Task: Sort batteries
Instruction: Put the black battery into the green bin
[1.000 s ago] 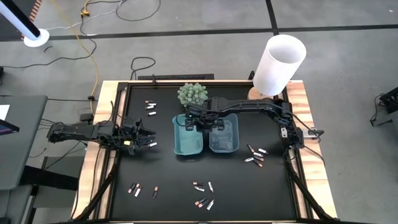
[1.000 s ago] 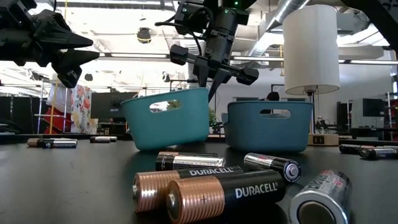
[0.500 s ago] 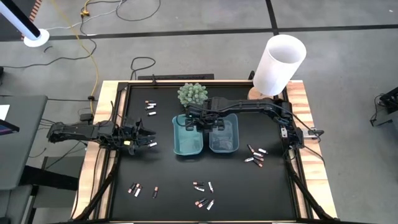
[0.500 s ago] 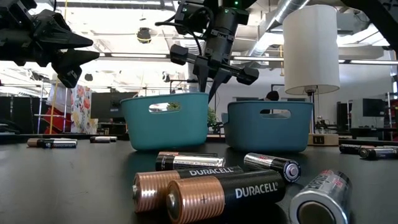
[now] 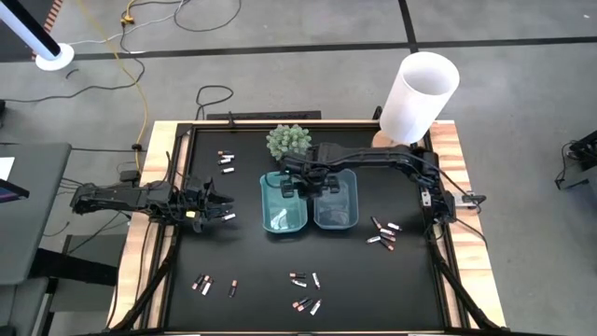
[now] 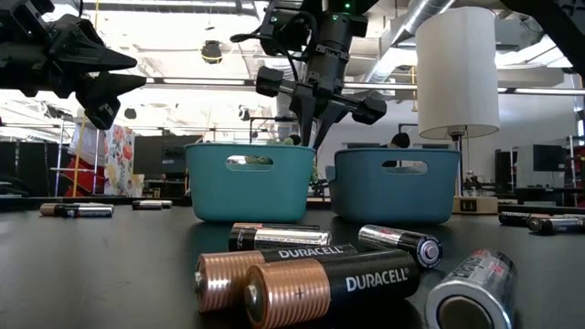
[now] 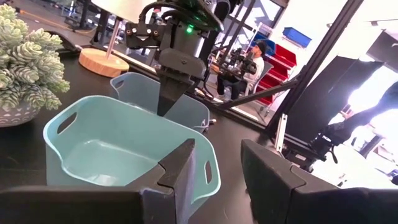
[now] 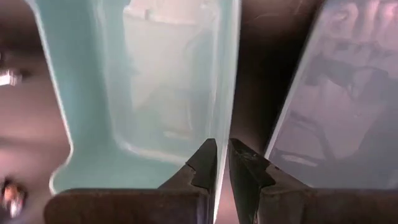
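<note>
— Teal plastic, gripped where?
— At the rim. The right gripper [image 5: 303,180] has its narrow jaws pinched on the right-hand wall of the left tray [image 5: 264,203], just beside the right tray [image 5: 354,201], at the far middle of the table [image 5: 252,261].
— And the other arm?
— The left gripper [image 5: 222,209] hangs left of the trays, fingers parted, nothing between them.
— The batteries?
— The batteries [image 5: 382,233] lie loose on the black top: right of the trays, near centre, near left, far left.
</note>
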### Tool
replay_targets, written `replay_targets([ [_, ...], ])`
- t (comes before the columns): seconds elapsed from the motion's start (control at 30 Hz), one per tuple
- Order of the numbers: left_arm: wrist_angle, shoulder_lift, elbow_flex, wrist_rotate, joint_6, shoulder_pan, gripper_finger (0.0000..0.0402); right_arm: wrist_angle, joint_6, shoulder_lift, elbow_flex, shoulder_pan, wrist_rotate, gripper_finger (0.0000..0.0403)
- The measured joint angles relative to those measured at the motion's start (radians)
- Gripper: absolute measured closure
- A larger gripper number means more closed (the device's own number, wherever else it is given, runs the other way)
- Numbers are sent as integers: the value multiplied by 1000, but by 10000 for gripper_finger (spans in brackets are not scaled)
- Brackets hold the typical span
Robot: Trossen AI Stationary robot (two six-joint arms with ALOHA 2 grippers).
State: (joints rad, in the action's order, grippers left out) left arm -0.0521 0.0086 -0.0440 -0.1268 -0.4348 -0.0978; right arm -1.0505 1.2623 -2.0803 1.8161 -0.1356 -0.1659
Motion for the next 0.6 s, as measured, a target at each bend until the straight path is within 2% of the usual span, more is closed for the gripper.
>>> replay_targets([
  [0.17,-2,0,0,14,-8,0,277,-13,-97,46,30,1,-38,342],
  [0.3,-2,0,0,14,-8,0,277,-12,-194,137,45,33,26,342],
  [0.43,-3,0,0,17,-8,0,277,-61,-343,238,45,118,201,342],
  [0.6,-2,0,0,17,38,0,277,-208,-348,296,44,313,495,344],
])
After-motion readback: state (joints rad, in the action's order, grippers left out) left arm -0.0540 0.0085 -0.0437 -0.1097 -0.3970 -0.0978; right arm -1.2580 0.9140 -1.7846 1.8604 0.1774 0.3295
